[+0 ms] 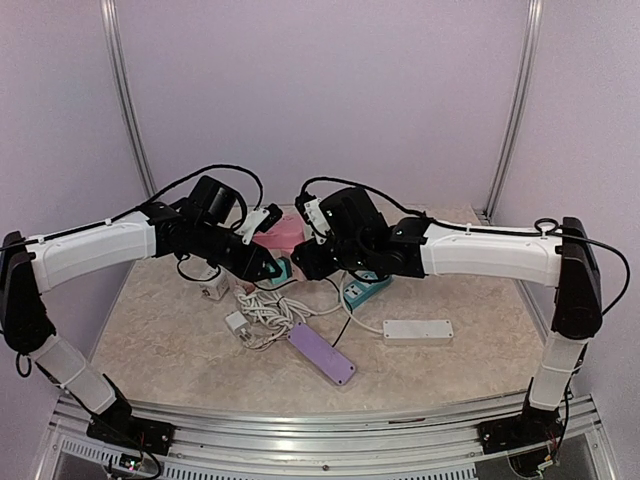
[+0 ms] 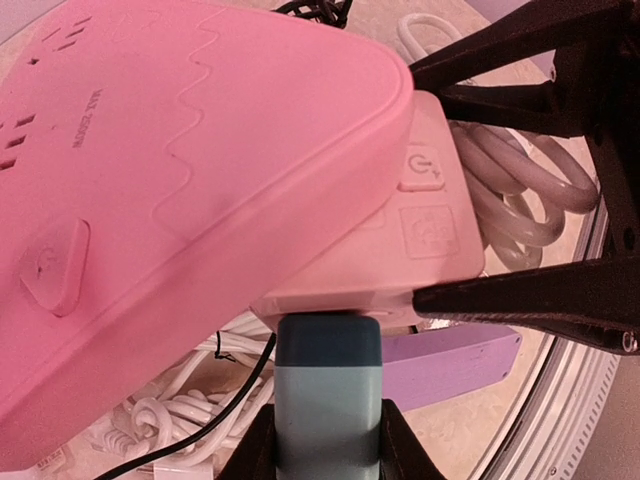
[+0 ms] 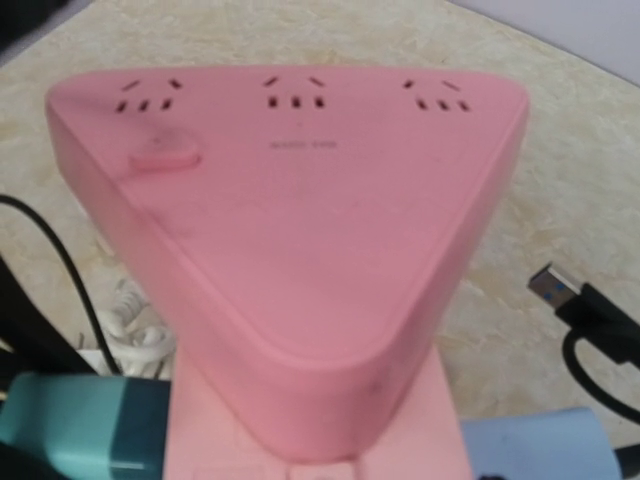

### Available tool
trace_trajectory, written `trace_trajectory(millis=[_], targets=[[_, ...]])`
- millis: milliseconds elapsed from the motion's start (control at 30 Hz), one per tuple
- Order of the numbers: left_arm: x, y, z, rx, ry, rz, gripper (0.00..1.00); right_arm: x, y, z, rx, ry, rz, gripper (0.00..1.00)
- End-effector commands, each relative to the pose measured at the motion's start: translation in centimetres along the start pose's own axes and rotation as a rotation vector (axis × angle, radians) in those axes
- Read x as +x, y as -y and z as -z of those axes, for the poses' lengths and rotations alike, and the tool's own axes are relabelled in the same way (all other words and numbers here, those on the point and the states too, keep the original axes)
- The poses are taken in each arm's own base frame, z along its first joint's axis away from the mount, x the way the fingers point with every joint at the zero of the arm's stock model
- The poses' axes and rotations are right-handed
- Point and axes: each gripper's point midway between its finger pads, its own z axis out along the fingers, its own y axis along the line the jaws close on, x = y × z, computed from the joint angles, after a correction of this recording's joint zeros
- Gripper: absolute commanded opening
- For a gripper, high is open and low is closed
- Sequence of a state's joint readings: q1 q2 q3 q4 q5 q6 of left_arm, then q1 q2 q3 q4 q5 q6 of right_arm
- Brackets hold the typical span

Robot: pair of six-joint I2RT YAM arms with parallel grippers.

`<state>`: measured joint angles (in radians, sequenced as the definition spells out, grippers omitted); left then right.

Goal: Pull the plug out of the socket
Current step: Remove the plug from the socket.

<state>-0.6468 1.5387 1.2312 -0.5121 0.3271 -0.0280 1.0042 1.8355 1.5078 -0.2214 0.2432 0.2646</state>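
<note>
Nearest the left wrist lens: teal plug [image 2: 328, 395], clamped between the narrowly set fingers of the left gripper [image 2: 328, 445], one dark finger on each flank. The plug's long axis runs straight away from the wrist. Its darker teal end butts into the edge of the paler lower part of the pink socket block [image 2: 200, 180], so it is still seated. Prongs hidden inside; cannot see how deep. The block is triangular with rounded corners, its socket face tilted up. The right wrist view shows three socket groups along the far edge and an oval button at the left. From above, the block sits at table centre between the two wrists, mostly covered by them. The plug lies on its near side, pointing away from the arm bases. The right gripper [image 2: 418, 180] comes in from the opposite side at a middling spread, its black fingers [image 2: 520, 60] bracketing the paler part with tips against its edges, gripping the block. Its own fingers are not visible in its wrist view. White cables [image 1: 265, 305] lie coiled under and beside the block, ends untraceable. Purple power strip [image 1: 322, 352] nearer the bases; white power strip [image 1: 418, 330] to its right, apart. Black USB connector [image 3: 552, 285] lies right of the block. Pale blue object at the bottom right of the right wrist view is cut off, unidentified.
</note>
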Motion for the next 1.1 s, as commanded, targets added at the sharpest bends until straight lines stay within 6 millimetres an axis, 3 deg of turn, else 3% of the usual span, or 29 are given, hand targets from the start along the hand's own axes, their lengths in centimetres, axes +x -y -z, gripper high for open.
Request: trace_trajectory(millis=[0,400,667,1067], targets=[[-1.1,0.0,0.5,-0.013,0.024,-0.018,0.0,-6.0,0.2,3.0,-0.018,0.192,-0.059,0.0],[-0.8,-0.3,-0.3,-0.018,0.011,0.022,0.0,-5.1,1.6,1.6,0.22,0.131,-0.004,0.0],[-0.8,-0.3,-0.3,-0.012,0.01,0.022,0.0,-5.2,1.9,1.7,0.241,0.131,-0.008,0.0],[-1.6,0.6,1.3,0.079,0.037,-0.01,0.0,-6.0,-0.3,3.6,-0.061,0.207,-0.022,0.0]])
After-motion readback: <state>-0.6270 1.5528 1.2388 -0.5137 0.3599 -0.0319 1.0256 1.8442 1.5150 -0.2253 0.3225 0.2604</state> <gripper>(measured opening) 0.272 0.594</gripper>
